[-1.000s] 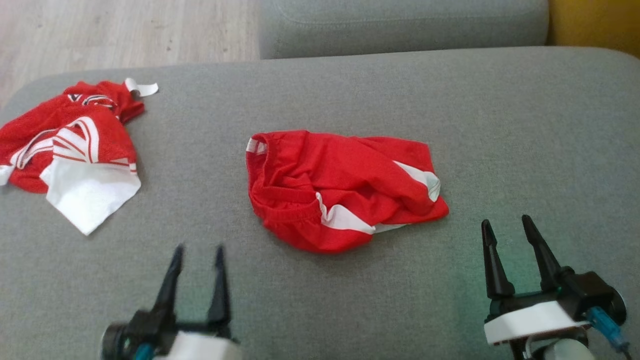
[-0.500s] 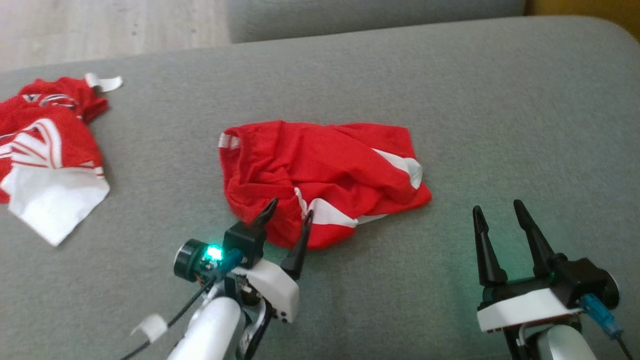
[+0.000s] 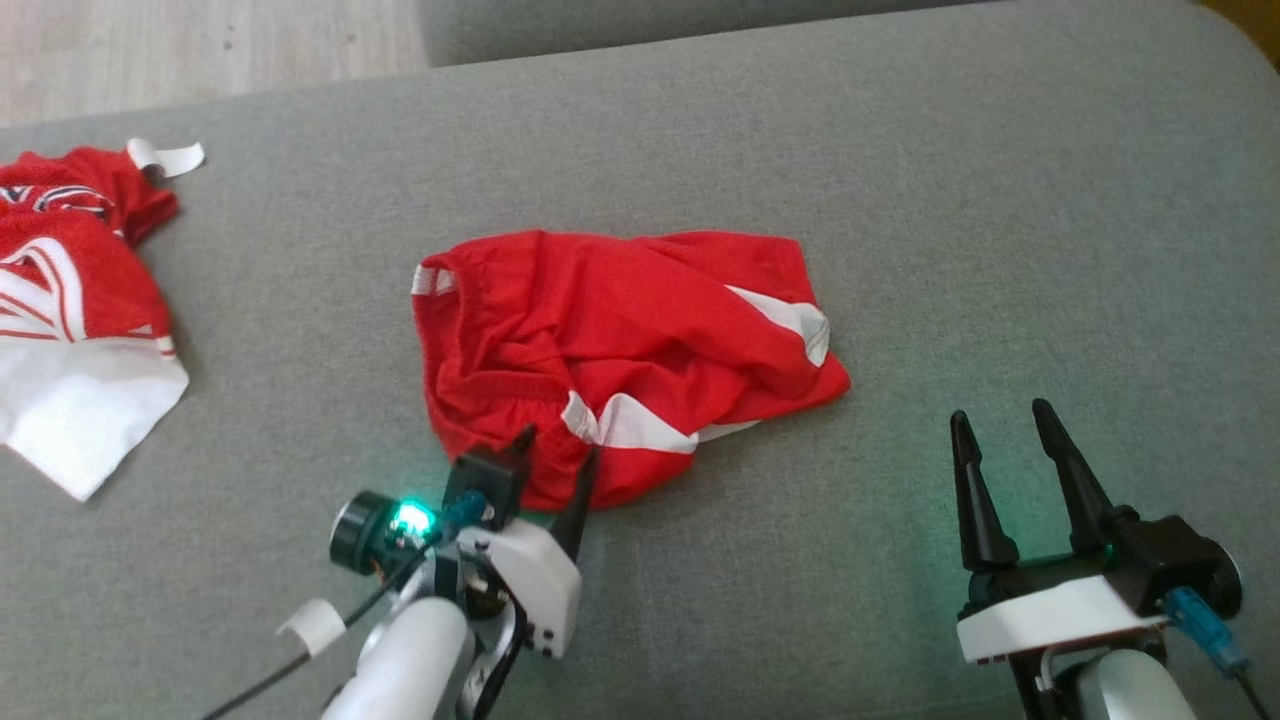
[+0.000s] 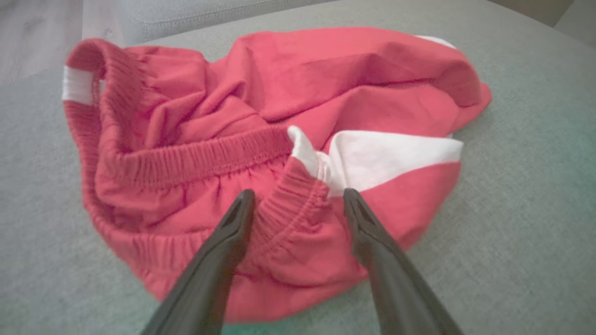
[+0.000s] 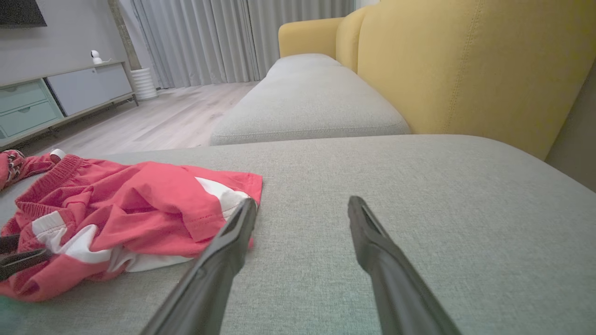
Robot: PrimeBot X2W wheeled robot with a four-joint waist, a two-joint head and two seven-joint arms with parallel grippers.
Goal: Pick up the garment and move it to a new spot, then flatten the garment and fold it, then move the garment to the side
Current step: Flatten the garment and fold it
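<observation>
On a grey sofa cushion (image 3: 950, 200), the left gripper (image 3: 557, 450), jaws open, straddles the elastic waistband (image 4: 205, 160) of crumpled red-and-white shorts (image 3: 640, 320), while the right gripper (image 3: 1000, 415) sits open, well apart.

No text, brand, number or sign is legible in any view; the garment (image 3: 620, 330) shows plain white panels without readable print; the second red-and-white garment (image 3: 70, 300) carries a dark-edged marking (image 3: 45, 195), too blurred to read; the white tab (image 3: 172, 157) beside it reads blank.
</observation>
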